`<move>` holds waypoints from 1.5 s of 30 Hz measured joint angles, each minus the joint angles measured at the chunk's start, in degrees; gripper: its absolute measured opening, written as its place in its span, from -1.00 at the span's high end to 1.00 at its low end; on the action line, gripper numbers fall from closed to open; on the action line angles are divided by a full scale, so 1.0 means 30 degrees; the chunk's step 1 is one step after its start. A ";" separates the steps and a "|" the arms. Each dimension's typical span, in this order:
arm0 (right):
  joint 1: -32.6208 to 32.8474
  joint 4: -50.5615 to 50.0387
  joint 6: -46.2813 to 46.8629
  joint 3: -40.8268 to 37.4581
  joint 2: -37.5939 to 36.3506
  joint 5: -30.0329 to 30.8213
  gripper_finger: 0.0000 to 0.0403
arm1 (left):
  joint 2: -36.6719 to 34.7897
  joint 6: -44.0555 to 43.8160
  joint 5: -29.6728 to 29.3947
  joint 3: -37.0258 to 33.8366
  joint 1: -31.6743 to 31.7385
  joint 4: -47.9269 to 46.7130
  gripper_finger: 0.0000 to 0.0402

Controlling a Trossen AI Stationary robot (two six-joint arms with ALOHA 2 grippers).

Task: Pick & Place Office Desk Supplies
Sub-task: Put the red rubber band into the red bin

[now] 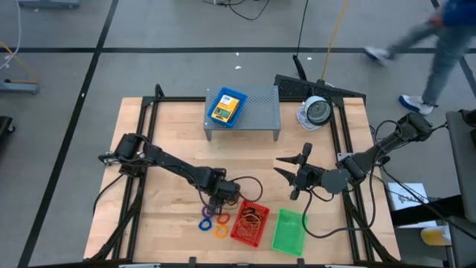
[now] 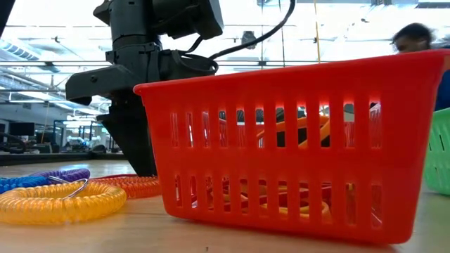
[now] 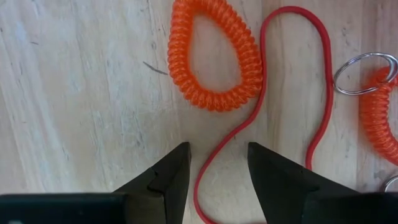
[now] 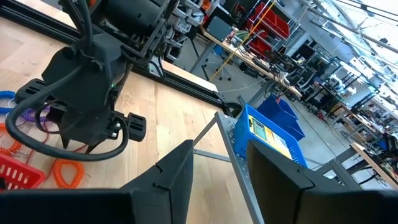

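Down low, left gripper (image 3: 217, 168), fingers apart astride thin red rubber band (image 3: 261, 99) beside coiled orange ring (image 3: 214, 59), just left of red plastic mesh tray (image 1: 249, 223). Right gripper (image 1: 286, 171) apart too, mid-table.

Bright even light, bg windows blown out

Looks like a robotics lab or workshop: taped grey floor (image 1: 186, 30), cluttered workstations (image 4: 280, 56) behind the wooden bench (image 1: 171, 141).
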 joint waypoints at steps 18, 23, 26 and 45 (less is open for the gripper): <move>0.0007 0.0021 0.0000 0.0015 0.0000 0.0001 0.30 | 0.0492 0.0663 -0.1054 0.0179 -0.0076 -0.0807 0.98; 0.0007 0.0006 0.0000 0.0015 0.0000 0.0001 0.30 | 0.0470 0.1001 -0.0525 0.0601 -0.0062 -0.2005 0.99; 0.0003 0.0006 0.0000 0.0015 0.0000 0.0001 0.30 | 0.0383 0.1283 -0.0432 0.1319 -0.0062 -0.2978 0.99; 0.0007 -0.0169 0.0138 0.0007 -0.0007 0.0085 0.30 | -0.1594 0.0445 -0.0324 0.3006 -0.0180 -0.6196 1.00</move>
